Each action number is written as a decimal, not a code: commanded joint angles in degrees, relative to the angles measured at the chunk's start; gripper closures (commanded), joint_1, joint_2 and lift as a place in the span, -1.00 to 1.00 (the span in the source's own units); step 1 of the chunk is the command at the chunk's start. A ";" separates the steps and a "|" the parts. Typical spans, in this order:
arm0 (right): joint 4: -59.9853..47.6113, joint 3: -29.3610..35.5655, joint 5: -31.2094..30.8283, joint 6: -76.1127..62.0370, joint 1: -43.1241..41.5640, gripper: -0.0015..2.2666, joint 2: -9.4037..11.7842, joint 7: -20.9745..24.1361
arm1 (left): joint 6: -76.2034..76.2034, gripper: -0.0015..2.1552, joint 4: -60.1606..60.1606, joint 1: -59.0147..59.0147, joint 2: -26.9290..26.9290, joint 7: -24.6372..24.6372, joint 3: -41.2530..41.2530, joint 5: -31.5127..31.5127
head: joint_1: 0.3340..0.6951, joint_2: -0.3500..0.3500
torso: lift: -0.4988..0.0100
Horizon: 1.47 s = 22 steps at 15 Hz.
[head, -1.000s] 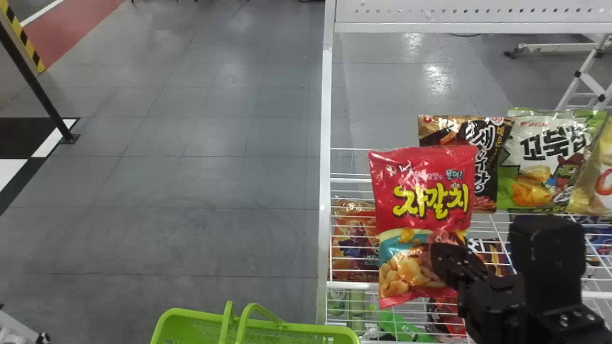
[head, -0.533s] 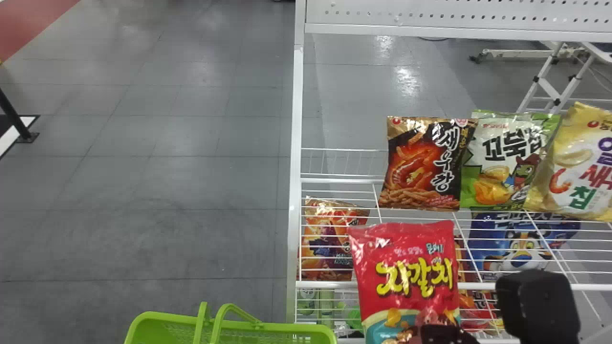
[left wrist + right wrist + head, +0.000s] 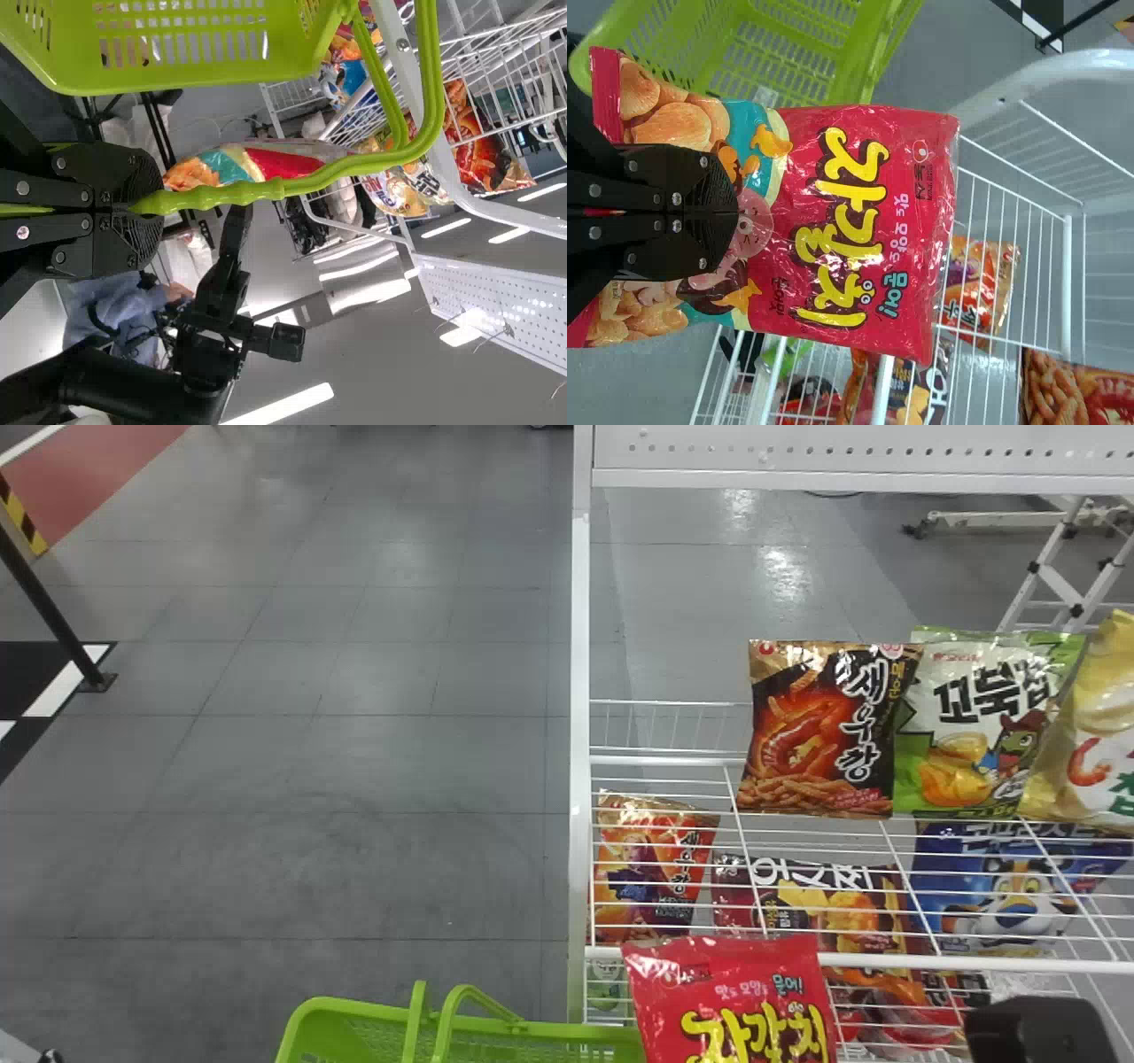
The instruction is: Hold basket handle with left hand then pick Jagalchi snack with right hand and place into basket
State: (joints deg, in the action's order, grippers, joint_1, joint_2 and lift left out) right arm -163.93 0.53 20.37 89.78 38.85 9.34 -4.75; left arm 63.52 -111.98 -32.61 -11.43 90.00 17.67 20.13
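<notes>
Jagalchi snack [image 3: 731,996] was held upright in front of the white wire shelf [image 3: 895,960], at the lower edge of the head view, just to the right of the green basket [image 3: 312,1008] and overlapping its near end there. The right gripper [image 3: 1045,1032] had its fingers [image 3: 713,190] closed on the lower part of the bag, its front panel facing the wrist camera. The left gripper [image 3: 142,208] had its fingers closed around the basket handle [image 3: 257,189], gripping the ribbed part. On the top wire level stood a black and gold shrimp snack bag [image 3: 815,731], a green and white bag [image 3: 961,753] beside it, then a yellow bag [image 3: 1099,757]. Beneath those wires were an orange snack bag [image 3: 651,872] and a blue bag [image 3: 1001,895] with a tiger on it.
</notes>
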 commanded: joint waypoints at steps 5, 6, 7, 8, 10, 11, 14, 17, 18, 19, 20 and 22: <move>-0.86 -2.64 7.67 0.30 -1.41 0.99 -1.52 0.53 | -0.10 0.99 0.01 0.00 0.00 0.57 -0.09 0.00 | 1.00 0.49 | 0.92; -0.78 -3.78 7.75 0.30 -1.49 0.99 -1.52 0.62 | -0.10 0.99 0.01 0.00 0.00 0.57 -0.09 0.00 | 1.00 0.61 | 0.92; -0.34 -4.75 7.75 0.30 -1.49 0.99 -1.78 0.53 | -0.10 0.99 0.01 0.00 0.00 0.57 -0.09 0.00 | 1.00 0.68 | 0.92; 0.45 -6.24 7.75 0.30 -1.49 0.99 -1.96 0.53 | -0.10 0.99 -0.08 0.00 0.00 0.57 -0.09 0.00 | 1.00 0.75 | 0.92; 2.12 -8.97 7.31 0.30 -1.93 0.99 -1.96 0.62 | -0.10 0.99 -0.35 0.00 0.00 0.57 -0.18 0.00 | 1.00 0.87 | 0.92; 3.09 -9.93 7.05 0.30 -2.29 0.99 -1.87 0.62 | -0.10 0.99 -0.52 0.00 0.00 0.57 -0.18 0.00 | 1.00 1.00 | 0.92; 8.10 -11.43 6.61 0.30 -3.52 0.73 -1.70 -0.44 | 0.07 0.99 -0.79 -0.09 -0.17 0.57 -0.09 0.00 | 1.00 1.00 | 0.92; 12.41 -13.45 5.56 0.30 -6.24 -1.00 -0.82 -1.93 | 0.07 0.99 -1.58 -0.27 -0.17 0.57 -0.18 0.00 | 1.00 1.00 | 0.92; 13.02 -14.42 4.50 0.30 -6.77 -1.00 -0.73 -1.93 | 0.25 0.99 -1.66 -0.35 -0.17 0.57 -0.18 0.00 | 1.00 1.00 | 0.92; 13.20 -14.50 4.15 0.30 -6.77 -1.00 -0.73 -1.93 | 0.25 0.99 -1.75 -0.44 -0.26 0.57 -0.09 0.00 | 1.00 1.00 | 0.92; 13.11 -14.50 3.71 0.30 -6.77 -0.97 -0.73 -1.93 | 0.25 0.99 -1.75 -0.53 -0.26 0.57 -0.09 0.00 | 1.00 1.00 | 0.92; 13.02 -14.07 2.66 0.30 -6.77 -0.95 -0.73 -1.93 | 0.07 0.99 -1.75 -0.71 -0.35 0.57 0.09 0.00 | 1.00 1.00 | 0.92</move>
State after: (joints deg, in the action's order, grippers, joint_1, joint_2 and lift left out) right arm -150.84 -13.86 23.61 89.96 32.09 8.61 -6.68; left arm 63.73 -113.72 -33.19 -11.74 90.00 17.65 20.13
